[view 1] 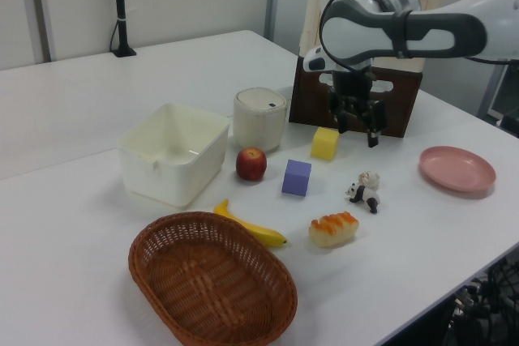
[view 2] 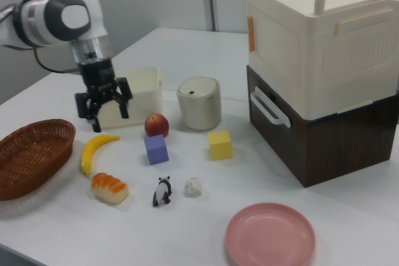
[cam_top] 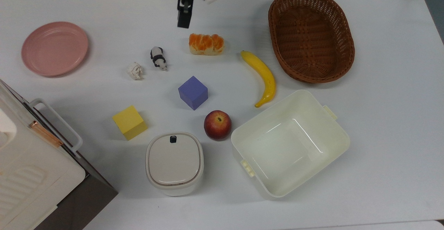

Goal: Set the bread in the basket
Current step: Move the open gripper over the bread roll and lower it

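Top view first: the bread (cam_top: pixel 206 44) lies on the white table (cam_top: pixel 381 119), well apart from the basket (cam_top: pixel 311 35), which stands at the top view's right with nothing in it. A banana (cam_top: pixel 262 77) lies between bread and basket. The gripper (cam_top: pixel 184 16) hangs above the table just up and left of the bread, not touching it, and from above it reads as one dark bar.

Left view: the gripper (view 1: pixel 357 126) has its two fingers spread wide, holding nothing, up in the air in front of the brown box. The bread (view 1: pixel 333 228) sits in front, the basket (view 1: pixel 212 285) nearest the camera.

Right view: the fingers (view 2: pixel 93 115) again stand open above the banana (view 2: pixel 94 152); the bread (view 2: pixel 110 187) lies beside the basket (view 2: pixel 31 157), and a stacked white box (view 2: pixel 321 48) rises at the right view's right.
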Controlling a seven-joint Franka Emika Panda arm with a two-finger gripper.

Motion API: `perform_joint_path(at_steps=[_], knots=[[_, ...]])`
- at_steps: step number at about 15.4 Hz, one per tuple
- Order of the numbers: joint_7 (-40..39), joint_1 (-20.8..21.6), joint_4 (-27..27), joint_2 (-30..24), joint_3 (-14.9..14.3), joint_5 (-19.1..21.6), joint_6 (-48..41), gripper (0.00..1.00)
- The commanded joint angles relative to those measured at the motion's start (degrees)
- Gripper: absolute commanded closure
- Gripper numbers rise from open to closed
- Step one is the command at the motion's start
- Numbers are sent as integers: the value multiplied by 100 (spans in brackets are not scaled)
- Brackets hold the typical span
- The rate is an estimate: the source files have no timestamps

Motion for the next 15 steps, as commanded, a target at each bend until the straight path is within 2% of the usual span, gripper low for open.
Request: perform_joint_path(at_steps=[1,4,6,12,15], knots=[[710,204,-819,-586,34,427,847,0],[958,292,-1619,-710,61,400,1859,0],[984,310,-1945,-710,209,287,2177,0],[993,310,-2280,-666,254,146,2301,0],[993,310,-2455,-578,254,-91,2502,0]])
